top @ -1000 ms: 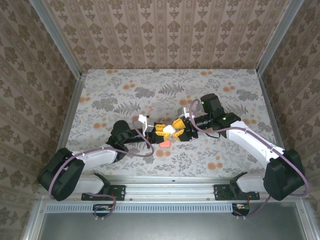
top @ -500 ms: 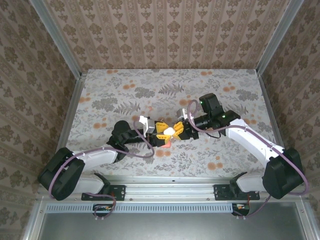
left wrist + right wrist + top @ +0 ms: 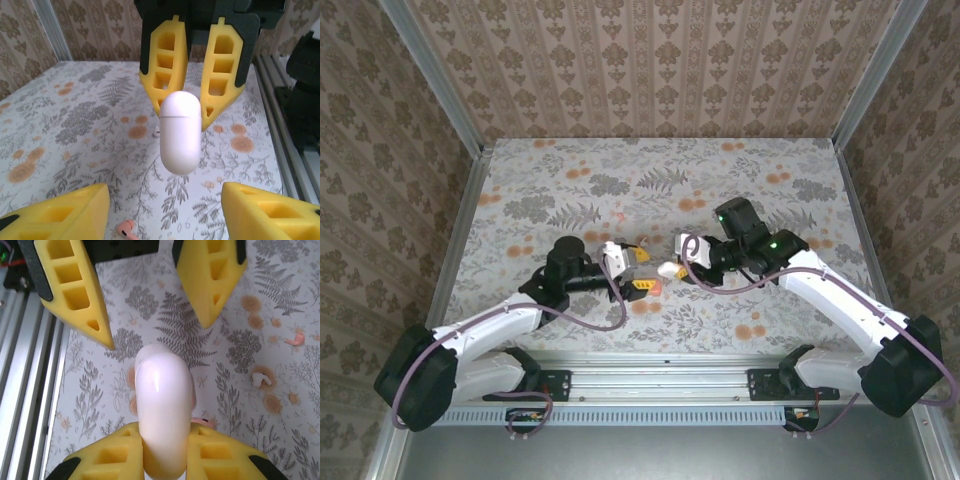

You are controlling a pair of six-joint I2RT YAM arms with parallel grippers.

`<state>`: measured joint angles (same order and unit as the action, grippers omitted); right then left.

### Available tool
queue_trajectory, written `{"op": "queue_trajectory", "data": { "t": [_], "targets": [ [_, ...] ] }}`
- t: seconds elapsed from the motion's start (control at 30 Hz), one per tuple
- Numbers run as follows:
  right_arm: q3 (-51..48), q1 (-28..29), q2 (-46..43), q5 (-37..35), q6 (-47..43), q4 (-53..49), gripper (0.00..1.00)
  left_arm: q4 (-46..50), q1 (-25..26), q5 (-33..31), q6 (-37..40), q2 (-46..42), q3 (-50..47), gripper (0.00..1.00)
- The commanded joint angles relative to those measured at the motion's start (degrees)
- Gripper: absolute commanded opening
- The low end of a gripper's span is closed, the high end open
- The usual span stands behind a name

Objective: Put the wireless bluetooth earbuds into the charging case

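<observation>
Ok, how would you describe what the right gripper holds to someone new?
On the floral table, look between the two arms at the right gripper. Clamped between its yellow fingers is the white charging case: a smooth, closed pill shape, held off the table and far larger than the tiny pink earbud and white earbud lying below.

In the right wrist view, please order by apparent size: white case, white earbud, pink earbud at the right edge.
1. white case, though nearest the camera.
2. white earbud and pink earbud: too alike to rank.
</observation>
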<state>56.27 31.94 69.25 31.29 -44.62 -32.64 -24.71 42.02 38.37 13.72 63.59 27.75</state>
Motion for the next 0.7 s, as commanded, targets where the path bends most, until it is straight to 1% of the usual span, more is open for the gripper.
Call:
{"op": "queue_trajectory", "data": {
  "t": [0.0, 0.1, 0.23, 0.43, 0.57, 0.67],
  "targets": [
    [1.1, 1.8, -0.6, -5.3, -3.8, -3.2, 0.17, 8.0, 1.1, -1.2, 6.0, 0.5, 2.6, 0.61],
    [0.9, 3.3, -0.4, -5.5, -5.9, -3.1, 0.18, 7.4, 1.4, -0.6, 5.8, 0.8, 2.7, 0.6],
    [1.7, 4.8, 1.0, -5.7, -6.0, -2.7, 0.18, 7.9, 2.3, 0.3, 5.9, 1.0, 3.1, 0.6],
    [2.8, 6.4, 3.3, -4.2, -6.2, -2.9, 0.18, 7.1, 2.7, 1.0, 5.7, 1.3, 3.0, 0.58],
    [3.0, 6.8, 4.1, -3.6, -6.0, -1.9, 0.17, 7.0, 2.8, 1.8, 5.3, 1.9, 3.4, 0.51],
    [3.0, 6.8, 4.2, -3.3, -5.8, -1.4, 0.18, 7.1, 2.9, 2.0, 5.2, 2.1, 3.4, 0.42]
  ]
}}
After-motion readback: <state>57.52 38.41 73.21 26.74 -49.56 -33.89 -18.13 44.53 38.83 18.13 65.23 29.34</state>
